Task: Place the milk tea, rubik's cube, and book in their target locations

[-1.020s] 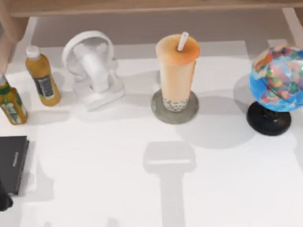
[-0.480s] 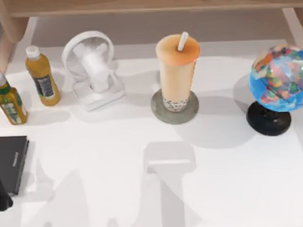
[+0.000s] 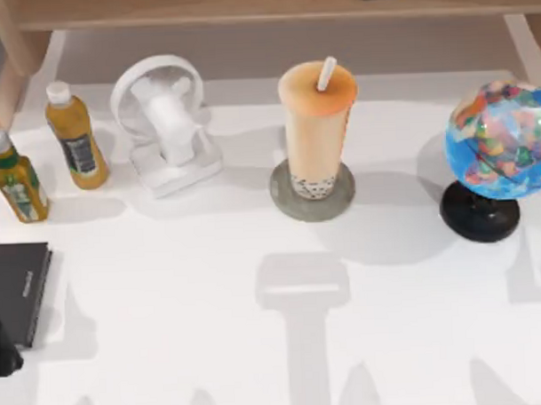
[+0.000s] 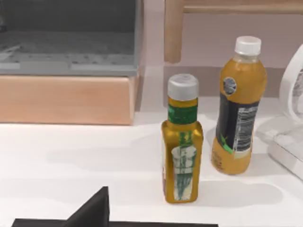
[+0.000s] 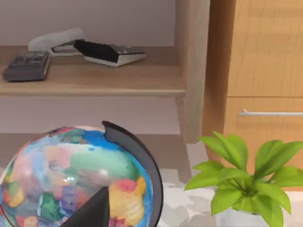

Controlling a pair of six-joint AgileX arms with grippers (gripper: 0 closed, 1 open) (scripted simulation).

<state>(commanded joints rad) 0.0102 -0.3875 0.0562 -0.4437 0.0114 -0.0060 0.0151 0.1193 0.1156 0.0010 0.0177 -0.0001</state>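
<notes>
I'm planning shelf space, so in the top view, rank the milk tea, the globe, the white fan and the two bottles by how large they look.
Largest to smallest:
1. globe
2. milk tea and white fan: look alike, so unranked
3. the two bottles, capped white and grey: look alike, so unranked

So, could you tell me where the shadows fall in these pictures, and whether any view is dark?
Top view: the milk tea and the globe cast soft grey shadows on the white table, and a T-shaped shadow lies below the cup. Left wrist view: each bottle throws a faint shadow across the table. Right wrist view: evenly lit. No view is dark.
</notes>
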